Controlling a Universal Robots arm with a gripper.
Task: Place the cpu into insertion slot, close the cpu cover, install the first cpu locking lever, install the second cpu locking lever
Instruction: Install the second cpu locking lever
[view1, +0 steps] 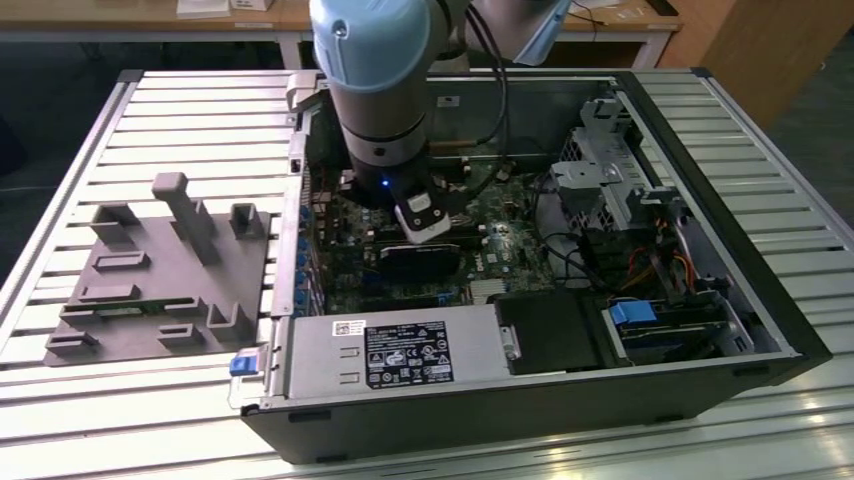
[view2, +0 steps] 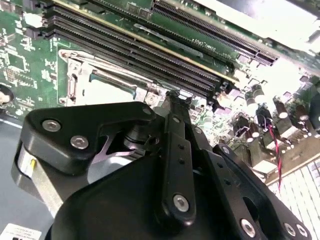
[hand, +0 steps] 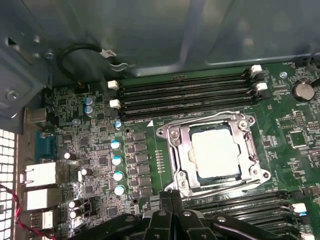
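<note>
In the first wrist view the cpu (hand: 215, 150) lies flat in the insertion slot, its pale metal top showing through the window of the cpu cover (hand: 176, 150), which lies down around it. Thin wire levers run along two opposite sides of the socket (hand: 210, 118). My gripper (hand: 172, 196) hovers just off one edge of the socket, shut, with nothing visible between its fingers. The second wrist view has the gripper's (view2: 173, 97) black tip beside a corner of the cover (view2: 75, 75) and the cpu (view2: 107, 92). The exterior view shows the gripper (view1: 430, 240) low over the green board.
The open computer case (view1: 747, 300) lies on a slatted table. A grey power supply box (view1: 387, 355) fills its near side, and a drive cage (view1: 601, 170) stands at the exterior view's right. Long black memory slots (hand: 185, 95) flank the socket. A grey fixture plate (view1: 160, 270) sits at the left.
</note>
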